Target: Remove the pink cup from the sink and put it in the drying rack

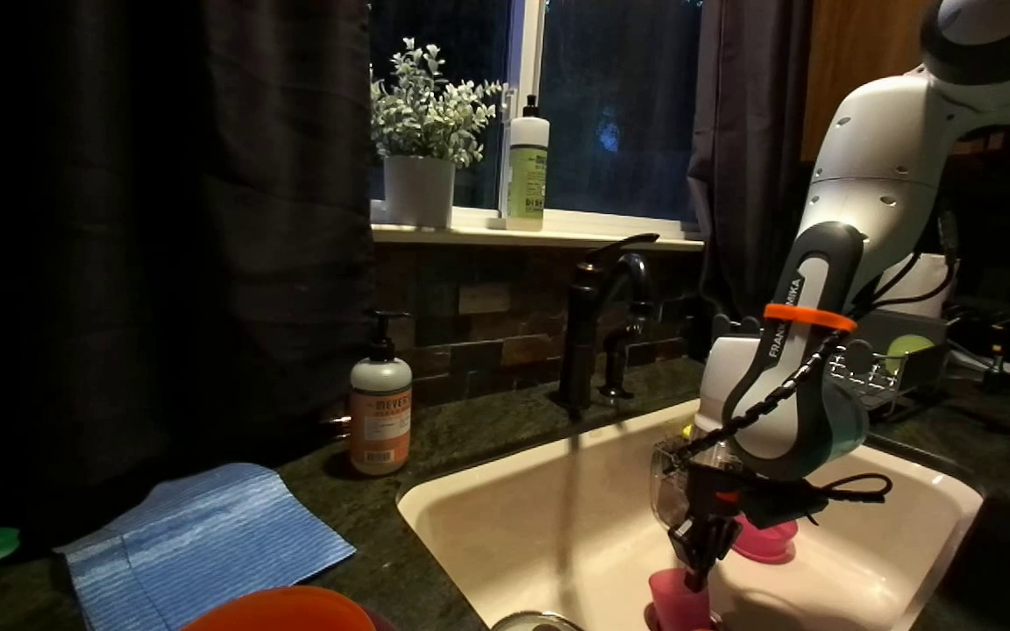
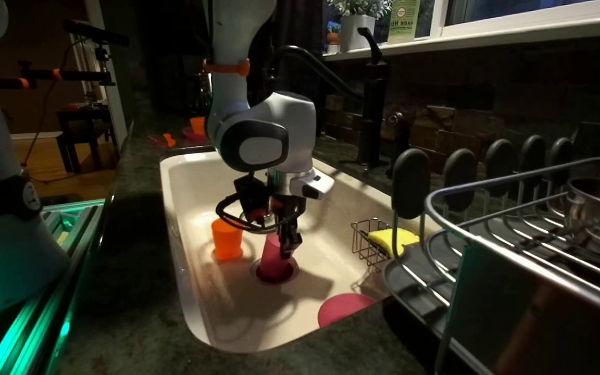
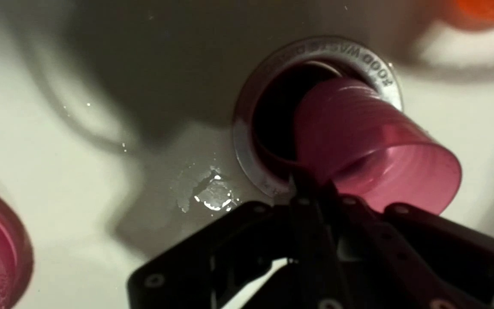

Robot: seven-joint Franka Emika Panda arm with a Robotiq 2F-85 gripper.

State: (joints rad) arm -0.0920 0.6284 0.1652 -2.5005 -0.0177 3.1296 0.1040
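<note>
Magenta-pink round plastic cup (image 3: pixel 367 133) leans in the metal-ringed drain (image 3: pixel 243 139), at the tips of the black two-fingered claw (image 3: pixel 312 185). Jaws nearly together; clamping cannot be confirmed. Likely light, slick: pinch rim wall.

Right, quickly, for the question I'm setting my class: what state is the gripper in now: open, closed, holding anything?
Gripper: closed, apparently holding the pink cup by its wall, near the rim, between the jaws.
</note>
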